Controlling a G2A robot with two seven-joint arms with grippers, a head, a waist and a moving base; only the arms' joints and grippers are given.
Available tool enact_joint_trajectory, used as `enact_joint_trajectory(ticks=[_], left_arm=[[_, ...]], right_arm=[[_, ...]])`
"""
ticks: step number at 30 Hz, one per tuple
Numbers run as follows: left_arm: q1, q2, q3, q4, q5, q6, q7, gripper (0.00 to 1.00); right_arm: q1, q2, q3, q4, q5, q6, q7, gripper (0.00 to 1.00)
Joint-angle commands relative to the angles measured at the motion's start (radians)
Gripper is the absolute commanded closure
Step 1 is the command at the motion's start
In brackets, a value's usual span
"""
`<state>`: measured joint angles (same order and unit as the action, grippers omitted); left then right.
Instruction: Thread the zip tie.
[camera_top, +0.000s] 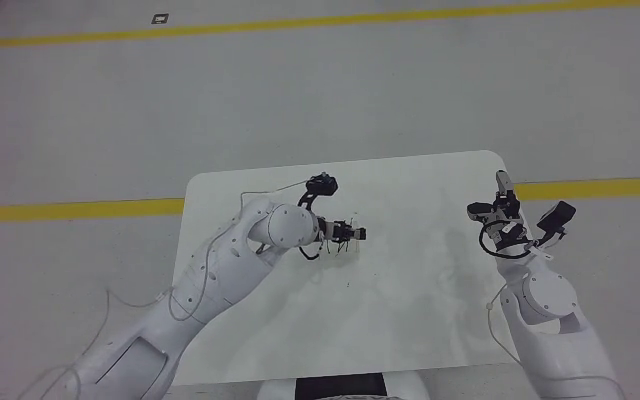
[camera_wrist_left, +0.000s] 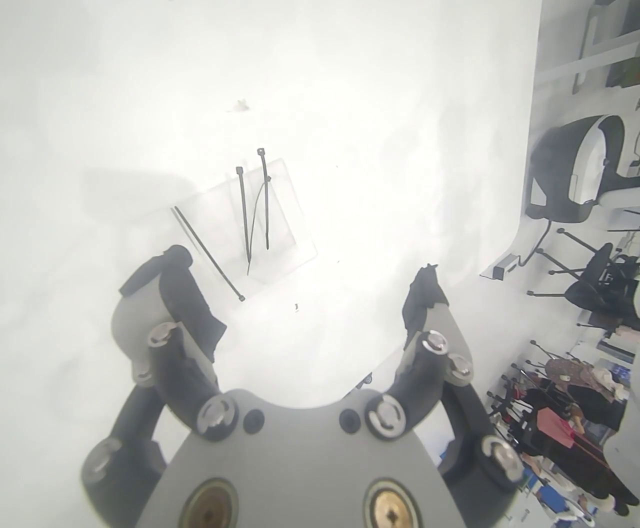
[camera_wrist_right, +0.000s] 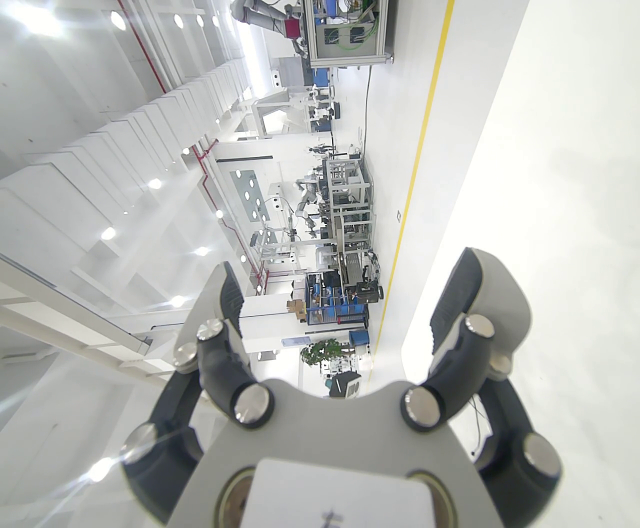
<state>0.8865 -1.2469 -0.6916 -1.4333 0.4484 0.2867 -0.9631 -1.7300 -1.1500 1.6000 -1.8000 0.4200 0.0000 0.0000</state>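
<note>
top view: white table with rounded corners (camera_top: 420, 300); left arm stretched from the near left corner toward the table's middle, right arm raised at the right edge; left gripper (camera_top: 338, 208) above the middle of the tabletop, right gripper (camera_top: 530, 198) over the right-hand rim, well apart from the left

left wrist view: left gripper (camera_wrist_left: 300, 262) spread wide, both black-padded fingers far apart, nothing held between them, hanging over the bright tabletop; just beyond the fingertips, thin black plastic zip ties (camera_wrist_left: 243, 215) lying flat on the table; two of them side by side on a clear rectangular plastic sheet (camera_wrist_left: 295, 220), square heads pointing away from the gripper, tails toward it, a finer dark strand curving between them; third zip tie (camera_wrist_left: 207, 252) slanted along the sheet's edge, its small head at the end nearer the gripper, close to one padded finger but apart from it; all ties loose and unthreaded, untouched by either finger

right wrist view: right gripper (camera_wrist_right: 347, 265) spread wide too, ribbed black pads facing each other across a broad gap, empty, aimed off the table toward the hall and the floor with its yellow line
</note>
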Motion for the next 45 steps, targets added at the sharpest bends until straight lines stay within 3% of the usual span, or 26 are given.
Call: enact_joint_trajectory(ticks=[1, 5, 14, 17, 18, 20, 22, 26, 33, 45], left_arm=[[-0.014, -0.008, 0.017, 0.027, -0.011, 0.008, -0.003, 0.00], [-0.044, -0.022, 0.047, 0.060, -0.001, 0.014, 0.005, 0.00], [-0.036, -0.022, 0.049, 0.061, -0.004, 0.001, 0.026, 0.00], [-0.043, -0.025, 0.059, 0.052, 0.015, 0.020, 0.029, 0.00], [-0.043, -0.026, 0.062, 0.049, 0.020, 0.029, 0.031, 0.05], [-0.046, -0.028, 0.070, 0.042, 0.040, 0.053, 0.035, 0.45], [-0.048, -0.030, 0.073, 0.047, 0.054, 0.053, 0.034, 0.55], [-0.053, -0.039, 0.077, 0.054, 0.090, 0.053, 0.021, 0.56], [-0.057, -0.074, 0.072, 0.090, 0.157, 0.053, -0.021, 0.62], [-0.045, -0.163, 0.039, 0.176, 0.290, 0.053, -0.084, 0.69]], right_arm=[[0.000, 0.000, 0.000, 0.000, 0.000, 0.000, 0.000, 0.00], [0.000, 0.000, 0.000, 0.000, 0.000, 0.000, 0.000, 0.00], [0.000, 0.000, 0.000, 0.000, 0.000, 0.000, 0.000, 0.00], [0.000, 0.000, 0.000, 0.000, 0.000, 0.000, 0.000, 0.00], [0.000, 0.000, 0.000, 0.000, 0.000, 0.000, 0.000, 0.00], [0.000, 0.000, 0.000, 0.000, 0.000, 0.000, 0.000, 0.00], [0.000, 0.000, 0.000, 0.000, 0.000, 0.000, 0.000, 0.00], [0.000, 0.000, 0.000, 0.000, 0.000, 0.000, 0.000, 0.00], [0.000, 0.000, 0.000, 0.000, 0.000, 0.000, 0.000, 0.00], [0.000, 0.000, 0.000, 0.000, 0.000, 0.000, 0.000, 0.00]])
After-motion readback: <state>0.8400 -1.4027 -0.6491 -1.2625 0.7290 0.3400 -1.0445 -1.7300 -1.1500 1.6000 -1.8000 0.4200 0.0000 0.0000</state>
